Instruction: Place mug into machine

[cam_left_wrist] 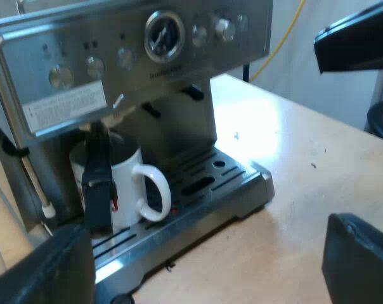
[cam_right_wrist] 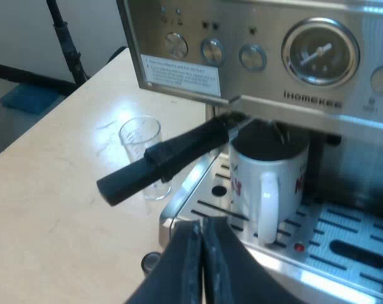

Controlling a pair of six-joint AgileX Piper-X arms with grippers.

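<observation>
A white mug [cam_left_wrist: 128, 187] with red print stands upright on the espresso machine's drip tray [cam_left_wrist: 236, 190], under the brew head. Its handle faces away from the machine. The holder is locked into the machine's front, and its dark handle [cam_left_wrist: 97, 183] juts out across the mug. My left gripper [cam_left_wrist: 207, 231] is open, its fingers wide apart and empty, a short way off the tray's front edge. In the right wrist view the mug [cam_right_wrist: 267, 183] sits just beyond my right gripper [cam_right_wrist: 201, 253], which is shut on nothing. The holder handle [cam_right_wrist: 160, 158] sticks out above and beside it.
A measuring glass [cam_right_wrist: 142, 152] stands on the wooden table [cam_right_wrist: 64, 190] beside the machine's tray. A thin steam wand [cam_left_wrist: 34, 180] hangs at the machine's side. The machine's panel [cam_left_wrist: 166, 38] with gauge and knobs overhangs the mug. A black shape [cam_left_wrist: 356, 38] hovers over bare table [cam_left_wrist: 305, 158].
</observation>
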